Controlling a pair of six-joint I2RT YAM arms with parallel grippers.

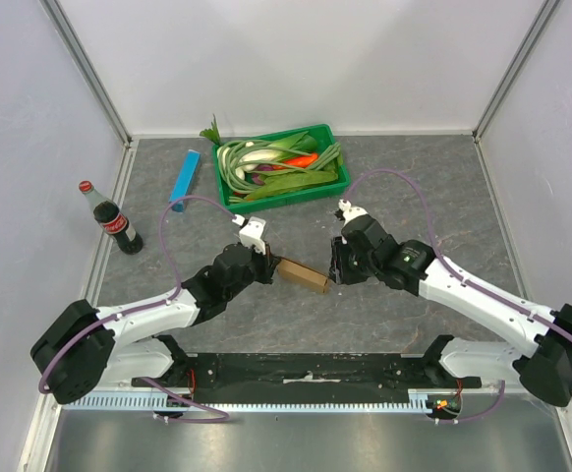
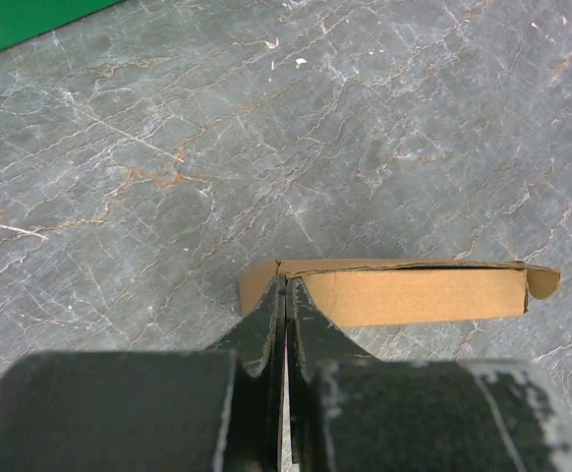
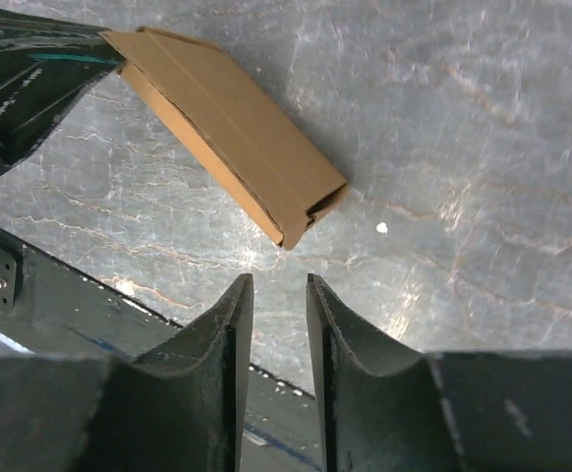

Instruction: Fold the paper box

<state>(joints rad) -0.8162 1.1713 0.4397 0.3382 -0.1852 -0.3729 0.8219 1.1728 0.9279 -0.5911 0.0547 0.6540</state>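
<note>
Hands at a folded brown cardboard paper box (image 1: 302, 274)
Left hand (image 2: 285, 295) pinches its end flap; right hand (image 3: 279, 295), fingers slightly apart, hovers just beside the far end.

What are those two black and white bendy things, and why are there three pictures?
They are two robot arms. One camera looks down from above; the other two sit on the wrists, so you see each pincer up close. The left pincer is shut on one end of a brown paper box, holding it. The right pincer is a little open near the box's other end, not touching it. On the grey table are also a cola bottle, a blue box and a green tray of vegetables.
</note>
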